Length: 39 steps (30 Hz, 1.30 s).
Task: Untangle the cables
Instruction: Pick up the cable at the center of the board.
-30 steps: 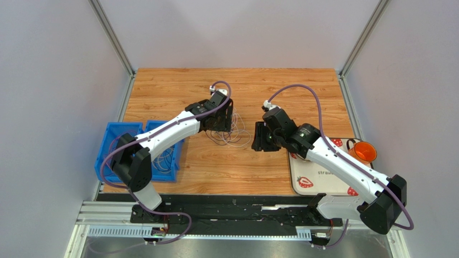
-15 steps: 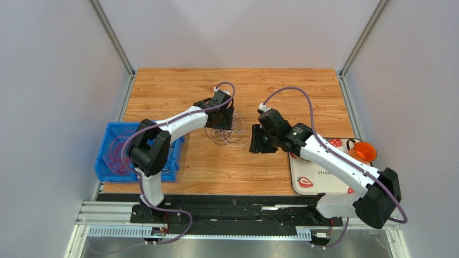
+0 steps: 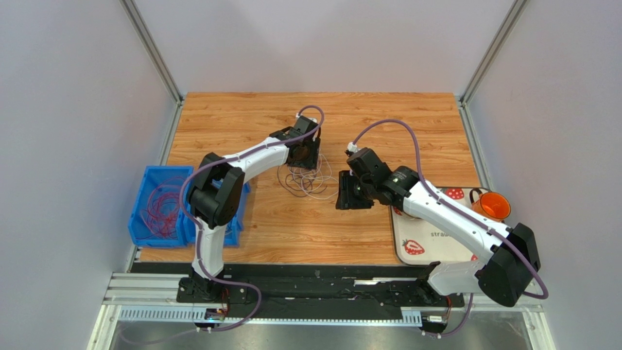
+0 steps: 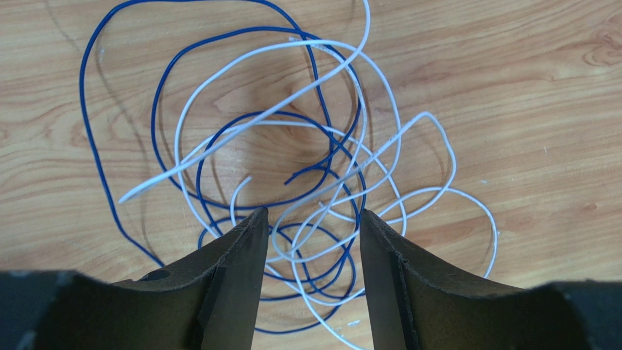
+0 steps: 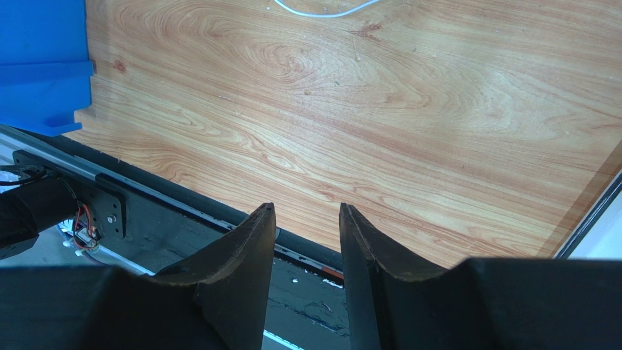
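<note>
The left gripper (image 3: 303,157) hangs over the far edge of a loose tangle of cables (image 3: 312,184). The right gripper (image 3: 349,194) sits just right of it. A blue bin (image 3: 137,216) at the left holds red cables (image 3: 156,207); an orange cup (image 3: 494,206) stands at the right.

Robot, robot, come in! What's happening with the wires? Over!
Left gripper open above the cables. Right gripper open, empty, over bare table. Cables white and blue, tangled together. Nothing lying on them.
</note>
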### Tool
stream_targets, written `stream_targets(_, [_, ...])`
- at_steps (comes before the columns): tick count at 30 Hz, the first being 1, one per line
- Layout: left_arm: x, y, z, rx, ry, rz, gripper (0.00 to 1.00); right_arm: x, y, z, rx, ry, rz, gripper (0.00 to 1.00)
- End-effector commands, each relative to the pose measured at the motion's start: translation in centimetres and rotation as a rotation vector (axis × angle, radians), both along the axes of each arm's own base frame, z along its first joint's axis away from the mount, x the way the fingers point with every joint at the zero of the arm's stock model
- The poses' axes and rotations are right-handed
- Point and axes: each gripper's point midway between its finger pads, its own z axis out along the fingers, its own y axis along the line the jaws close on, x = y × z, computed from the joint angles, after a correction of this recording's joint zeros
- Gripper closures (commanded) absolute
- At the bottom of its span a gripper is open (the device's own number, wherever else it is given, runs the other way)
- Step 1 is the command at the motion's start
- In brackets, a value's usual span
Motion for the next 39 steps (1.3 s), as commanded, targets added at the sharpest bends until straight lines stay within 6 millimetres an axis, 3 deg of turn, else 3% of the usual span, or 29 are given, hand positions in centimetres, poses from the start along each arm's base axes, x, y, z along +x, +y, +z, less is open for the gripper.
stream_targets(1, [1.1,-0.3,0.1,-0.014,0.001,0.014,0.46,0.7,0.5,0.9,0.030,-0.037,0.008,0.59])
stream_targets(6, [1.2,0.3,-0.5,-0.013,0.015,0.038,0.51,0.5,0.4,1.0,0.030,-0.037,0.010,0.59])
stream_targets(7, [1.3,0.4,-0.4,-0.013,0.013,0.042,0.65,0.5,0.4,1.0,0.032,-0.037,0.006,0.59])
stream_targets(9, [1.3,0.4,-0.1,-0.021,0.010,0.037,0.83,0.4,0.3,1.0,0.031,-0.038,0.009,0.59])
stream_targets(10, [1.3,0.2,0.1,-0.029,0.006,0.030,0.99,0.4,0.3,1.0,0.031,-0.038,0.009,0.59])
stream_targets(13, [1.2,-0.4,1.4,-0.065,-0.005,0.005,1.00,0.4,0.4,1.2,0.035,-0.040,0.010,0.59])
stream_targets(16, [1.0,-1.2,5.1,-0.133,-0.056,-0.025,1.00,0.4,0.3,1.4,0.040,-0.042,0.008,0.59])
stream_targets(19, [0.7,-1.7,11.0,-0.213,-0.140,-0.054,1.00,0.3,0.1,1.7,0.044,-0.050,0.000,0.60])
stream_targets(20, [0.3,-2.1,14.1,-0.261,-0.179,-0.075,1.00,0.4,0.0,1.8,0.045,-0.056,-0.005,0.60])
stream_targets(25, [-1.8,-3.3,23.1,-0.375,-0.271,-0.175,1.00,0.4,-0.4,2.9,0.054,-0.079,-0.023,0.60])
stream_targets(26, [-2.4,-3.4,26.6,-0.409,-0.335,-0.202,1.00,0.4,-0.4,3.1,0.059,-0.085,-0.028,0.60])
stream_targets(28, [-4.0,-4.3,30.3,-0.467,-0.395,-0.267,1.00,0.6,-1.0,3.5,0.054,-0.107,-0.058,0.60])
stream_targets(29, [-4.8,-4.3,34.1,-0.507,-0.470,-0.300,1.00,0.7,-1.2,3.8,0.055,-0.116,-0.070,0.60])
stream_targets(31, [-6.4,-4.7,37.7,-0.559,-0.532,-0.351,1.00,0.5,-1.6,4.3,0.066,-0.130,-0.083,0.60])
stream_targets(32, [-7.4,-4.3,40.9,-0.590,-0.601,-0.367,1.00,0.4,-1.8,4.5,0.070,-0.133,-0.096,0.60])
stream_targets(35, [-8.9,-3.5,44.7,-0.625,-0.702,-0.380,1.00,0.1,-2.7,5.2,0.079,-0.160,-0.131,0.61])
stream_targets(37, [-8.3,-2.7,44.5,-0.596,-0.724,-0.330,1.00,0.0,-3.4,5.7,0.086,-0.180,-0.154,0.61])
stream_targets(39, [-7.3,-2.0,41.9,-0.527,-0.674,-0.271,1.00,-0.4,-4.1,6.3,0.102,-0.204,-0.174,0.61])
